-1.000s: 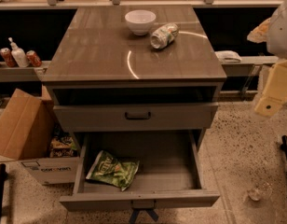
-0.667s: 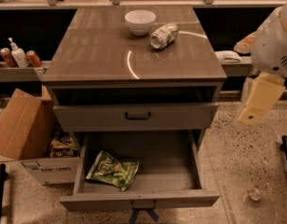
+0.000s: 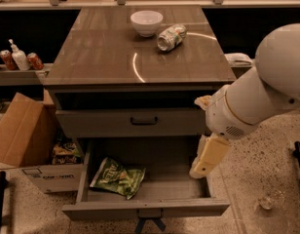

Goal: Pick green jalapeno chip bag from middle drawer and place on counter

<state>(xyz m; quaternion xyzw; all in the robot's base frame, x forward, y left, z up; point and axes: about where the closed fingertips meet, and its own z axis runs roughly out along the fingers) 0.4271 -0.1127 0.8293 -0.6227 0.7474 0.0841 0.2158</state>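
Green jalapeno chip bag (left side) in middle drawer, pincer above right wall — grip unclear

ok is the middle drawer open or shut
Open: the middle drawer is pulled out, with the green jalapeno chip bag lying inside at its left. The end effector hangs over its right side.

The green jalapeno chip bag is laid flat in the left part of the open middle drawer. The pincer is held above the drawer's right wall, well apart from the bag.
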